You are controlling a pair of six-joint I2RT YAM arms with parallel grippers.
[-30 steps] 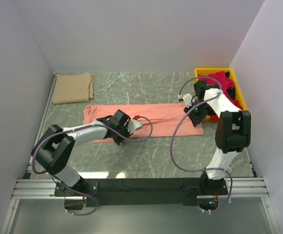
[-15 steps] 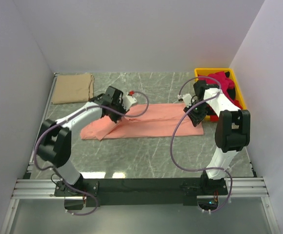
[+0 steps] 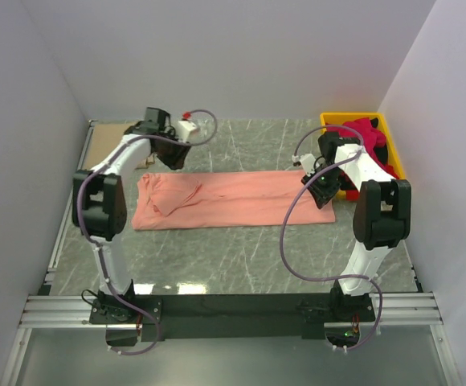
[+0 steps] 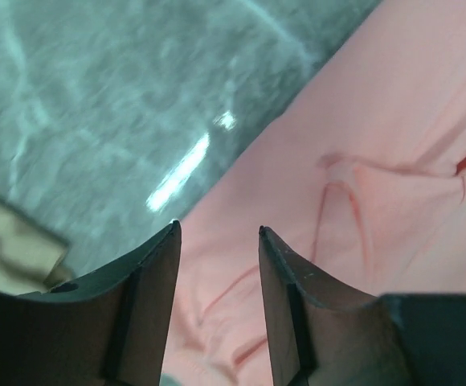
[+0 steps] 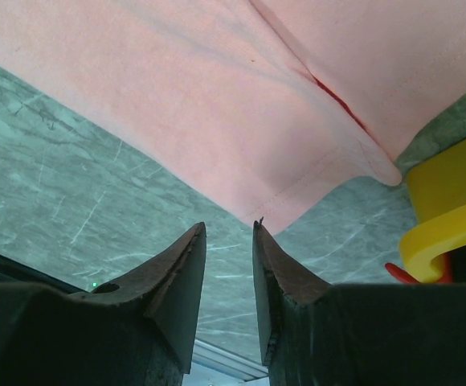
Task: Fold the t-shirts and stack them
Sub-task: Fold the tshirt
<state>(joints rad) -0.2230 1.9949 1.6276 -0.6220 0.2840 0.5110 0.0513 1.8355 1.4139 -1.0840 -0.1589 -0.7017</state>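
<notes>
Pink shirt (image 3: pixel 241 199) just dropped: near left edge carried over, now lying as a long strip across the tabletop (image 3: pixel 217 249). Left tool (image 4: pixel 217 232) apart, empty, far left. Right tool (image 5: pixel 229 229) slightly apart, empty, by the right corner. Shorter folds probably next.

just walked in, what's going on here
Two arms are folding t-shirts. The salmon-pink t-shirt lies in a long strip on the table. The left gripper hovers open over its far left edge, the right gripper open at its right corner. A tan t-shirt lies folded back left; red cloth sits in the yellow bin.
</notes>
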